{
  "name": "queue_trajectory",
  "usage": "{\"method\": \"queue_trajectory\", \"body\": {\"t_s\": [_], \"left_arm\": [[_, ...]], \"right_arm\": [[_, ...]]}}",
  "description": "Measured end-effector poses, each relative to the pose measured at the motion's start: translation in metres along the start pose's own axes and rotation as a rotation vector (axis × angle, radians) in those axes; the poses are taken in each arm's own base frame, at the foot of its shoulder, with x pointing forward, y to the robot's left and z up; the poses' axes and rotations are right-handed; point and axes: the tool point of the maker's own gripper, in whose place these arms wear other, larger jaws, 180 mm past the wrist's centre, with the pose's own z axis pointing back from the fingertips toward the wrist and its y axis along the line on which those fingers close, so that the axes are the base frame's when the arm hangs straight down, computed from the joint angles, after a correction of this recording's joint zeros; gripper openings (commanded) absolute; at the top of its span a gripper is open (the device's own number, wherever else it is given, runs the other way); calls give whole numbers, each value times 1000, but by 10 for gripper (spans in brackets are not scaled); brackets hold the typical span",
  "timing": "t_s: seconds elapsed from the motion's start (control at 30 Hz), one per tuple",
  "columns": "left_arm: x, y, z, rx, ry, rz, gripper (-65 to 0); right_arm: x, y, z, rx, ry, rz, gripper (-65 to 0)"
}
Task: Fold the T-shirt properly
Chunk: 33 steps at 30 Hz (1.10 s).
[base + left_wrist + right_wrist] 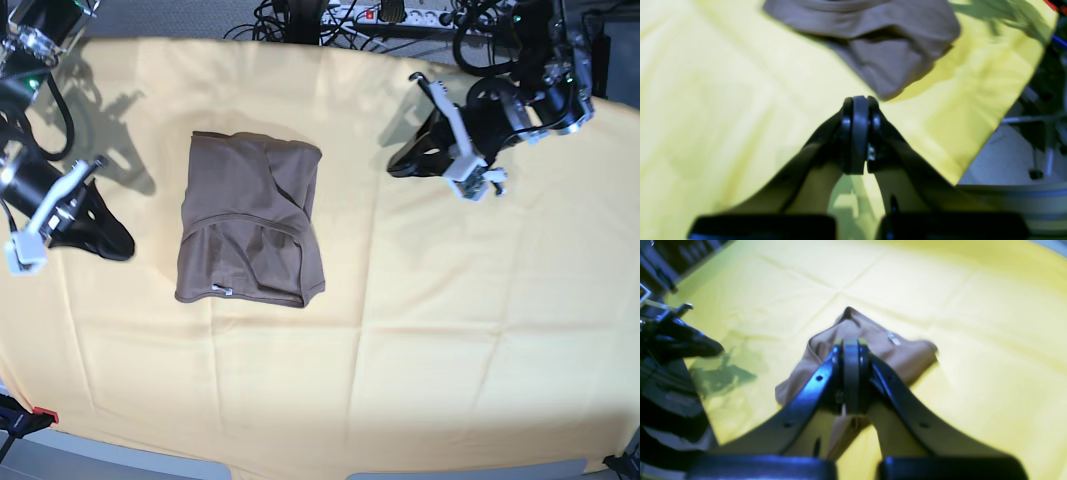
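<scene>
Lying folded between both arms, the T-shirt [251, 220] sits apart from closed, empty jaws.

Both arms are built in black with white and silver fittings. The left gripper [858, 100] is made of two dark curved fingers [845, 126] faced with rounded black pads; a small silver screw is seen just below the pads. The right gripper [850, 341] is formed alike, its glossy black fingers [813, 386] pierced by small round holes. In the base view, white brackets are fitted along both grippers.
</scene>
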Motion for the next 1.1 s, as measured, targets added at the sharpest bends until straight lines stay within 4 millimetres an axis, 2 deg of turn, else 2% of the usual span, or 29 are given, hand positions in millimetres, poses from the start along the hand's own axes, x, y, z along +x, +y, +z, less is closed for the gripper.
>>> {"method": "queue_trajectory", "body": {"t_s": [0.17, 0.27, 0.4, 0.5, 0.6, 0.73, 0.9, 1.1], "left_arm": [[9, 1, 35, 62, -19, -27, -650], [14, -8, 53, 79, -39, -24, -650], [10, -12, 72, 112, -23, -6, -650], [-7, -13, 84, 131, 32, 42, -650], [-23, -26, 92, 88, 90, 114, -650], [-39, -40, 101, 57, 142, 182, -650], [-77, -65, 117, 15, 307, 238, -650], [-107, -93, 137, -11, 442, 354, -650]], "right_arm": [[-42, -15, 45, -124, 79, -103, -650], [-72, -17, 74, -190, 167, -159, -650], [-93, -18, 114, -294, 243, -192, -650], [-96, -14, 142, -368, 284, -180, -650], [-110, -2, 166, -417, 356, -199, -650], [-130, 15, 181, -424, 435, -247, -650], [-160, 42, 205, -425, 543, -348, -650], [-184, 70, 226, -403, 648, -441, -650]]}}
